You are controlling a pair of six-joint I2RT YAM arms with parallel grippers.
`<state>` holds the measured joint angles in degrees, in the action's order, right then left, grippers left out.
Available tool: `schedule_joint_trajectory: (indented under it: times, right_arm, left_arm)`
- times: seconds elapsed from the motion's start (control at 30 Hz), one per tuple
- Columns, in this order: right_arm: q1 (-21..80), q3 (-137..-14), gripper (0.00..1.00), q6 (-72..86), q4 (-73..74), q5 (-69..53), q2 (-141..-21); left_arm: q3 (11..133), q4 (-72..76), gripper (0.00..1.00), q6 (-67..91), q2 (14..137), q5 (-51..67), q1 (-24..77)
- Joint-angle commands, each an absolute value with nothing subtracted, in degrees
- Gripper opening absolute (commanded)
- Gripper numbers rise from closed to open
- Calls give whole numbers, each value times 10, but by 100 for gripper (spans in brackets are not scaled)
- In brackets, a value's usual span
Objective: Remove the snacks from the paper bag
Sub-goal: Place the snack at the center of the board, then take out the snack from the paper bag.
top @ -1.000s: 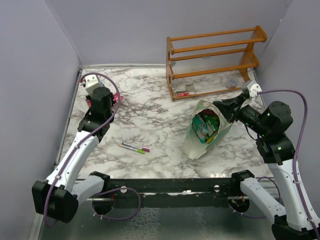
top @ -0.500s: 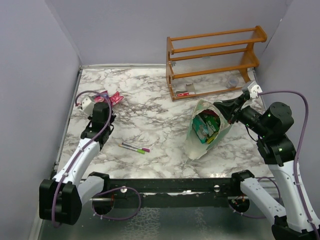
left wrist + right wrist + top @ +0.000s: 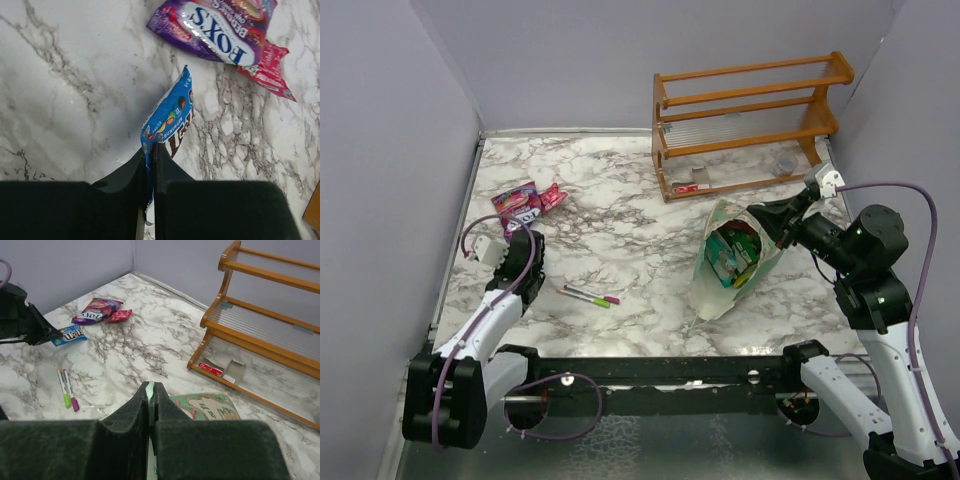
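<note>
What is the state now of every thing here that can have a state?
left gripper: shut on the blue packet.
right gripper: shut on the rim of the paper bag.
paper bag: tilted, mouth open, packets inside.
purple packet: out of the bag, lying flat.
pink packet: out of the bag, partly under the purple packet.
marker pens: lying side by side.
</note>
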<state>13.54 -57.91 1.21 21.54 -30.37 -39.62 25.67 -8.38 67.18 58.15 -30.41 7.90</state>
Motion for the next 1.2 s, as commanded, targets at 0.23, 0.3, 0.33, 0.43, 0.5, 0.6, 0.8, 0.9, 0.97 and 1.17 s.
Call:
schedule_joint_trajectory:
  times: [0.23, 0.3, 0.33, 0.43, 0.5, 0.6, 0.8, 0.9, 0.97, 1.17]
  right_arm:
    - [137, -602, 1, 9, 180, -320, -381]
    - [137, -602, 1, 9, 179, -320, -382]
    - [137, -602, 1, 9, 179, -320, -383]
    - [137, -603, 1, 9, 177, -320, -385]
    - [137, -603, 1, 9, 178, -322, -386]
    - [137, -601, 1, 10, 177, -323, -384]
    - [137, -599, 1, 10, 176, -320, -381]
    - [137, -602, 2, 9, 177, -321, -384]
    - [137, -602, 1, 10, 176, -323, -384]
    - [137, -602, 1, 14, 172, -325, -383]
  left_arm:
    - [292, -194, 84, 773, 566, -316, 74]
    - [326, -227, 90, 772, 563, -314, 74]
    - [344, -241, 91, 770, 563, -313, 75]
    - [389, -263, 93, 742, 563, -308, 76]
    - [410, -258, 99, 714, 563, -297, 80]
    - [429, -262, 99, 705, 561, -267, 85]
    - [434, -297, 99, 743, 549, -233, 87]
    - [422, -238, 98, 686, 543, -213, 88]
    - [412, -176, 97, 630, 542, -168, 90]
    - [372, 54, 90, 504, 520, -10, 132]
